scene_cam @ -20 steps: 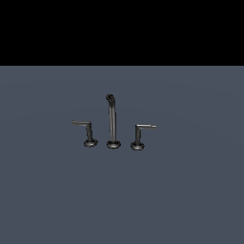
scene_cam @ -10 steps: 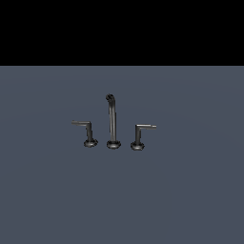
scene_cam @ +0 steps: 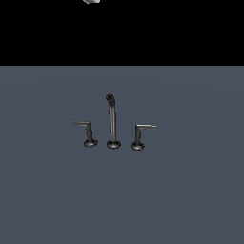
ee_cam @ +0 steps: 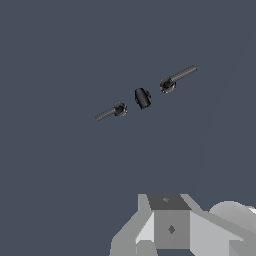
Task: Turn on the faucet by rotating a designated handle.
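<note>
- Gripper [scene_cam: 91,1]: only a pale sliver of it shows, at the upper edge of the exterior view, high above the spout [scene_cam: 112,121] and a little toward the exterior view's left of it.
- Wrist view: the grey blocky body of the gripper [ee_cam: 171,227] fills the lower edge. The fingertips are out of frame, so I cannot tell whether the fingers are spread or pressed together.
- The gripper touches nothing; it is well apart from the spout [ee_cam: 142,98], which it looks down on, steeply foreshortened.
- Faucet [scene_cam: 113,144]: three dark-metal pieces in a row, all upright, on a flat grey-blue surface [scene_cam: 190,190]. The spout is the middle piece, tall and thin with a hooked top.
- Designated handle [scene_cam: 87,131]: just beside the spout on the exterior view's left, on its own round base, about half the spout's height. Its thin arm points level, away from the spout. In the wrist view I take it for the evenly grey lever [ee_cam: 112,112]; the match is uncertain.
- Twin handle [scene_cam: 139,136]: just beside the spout on the opposite side, arm also pointing away from it, with a paler tip; wrist view [ee_cam: 175,79].
</note>
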Controlling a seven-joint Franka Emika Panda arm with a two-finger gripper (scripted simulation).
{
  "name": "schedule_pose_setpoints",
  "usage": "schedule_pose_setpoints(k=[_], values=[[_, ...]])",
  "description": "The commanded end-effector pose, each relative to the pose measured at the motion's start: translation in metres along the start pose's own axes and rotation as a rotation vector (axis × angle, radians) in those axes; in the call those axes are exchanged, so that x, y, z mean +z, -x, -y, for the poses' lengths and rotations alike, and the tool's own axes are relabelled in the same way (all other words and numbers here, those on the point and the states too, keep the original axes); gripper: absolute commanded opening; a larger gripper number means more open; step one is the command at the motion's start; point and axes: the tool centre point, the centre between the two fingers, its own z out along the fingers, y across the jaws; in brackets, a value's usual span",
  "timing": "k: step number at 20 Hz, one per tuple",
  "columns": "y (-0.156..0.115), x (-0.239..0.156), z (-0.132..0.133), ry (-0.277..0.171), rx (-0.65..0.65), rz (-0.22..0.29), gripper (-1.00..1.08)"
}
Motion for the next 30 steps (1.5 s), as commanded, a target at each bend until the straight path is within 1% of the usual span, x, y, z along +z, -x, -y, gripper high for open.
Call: schedule_pose_setpoints(k=[1,9,16,23,30], values=[[-0.010,0.017,0.013,-0.006,0.071,0.014,-1.00],[-0.041,0.075,0.049,-0.002,0.302,0.037,-1.00],[-0.064,0.130,0.075,0.018,0.508,0.028,-1.00],[-0.084,0.188,0.093,0.043,0.710,-0.014,-1.00],[-0.101,0.244,0.105,0.059,0.902,-0.089,-1.00]])
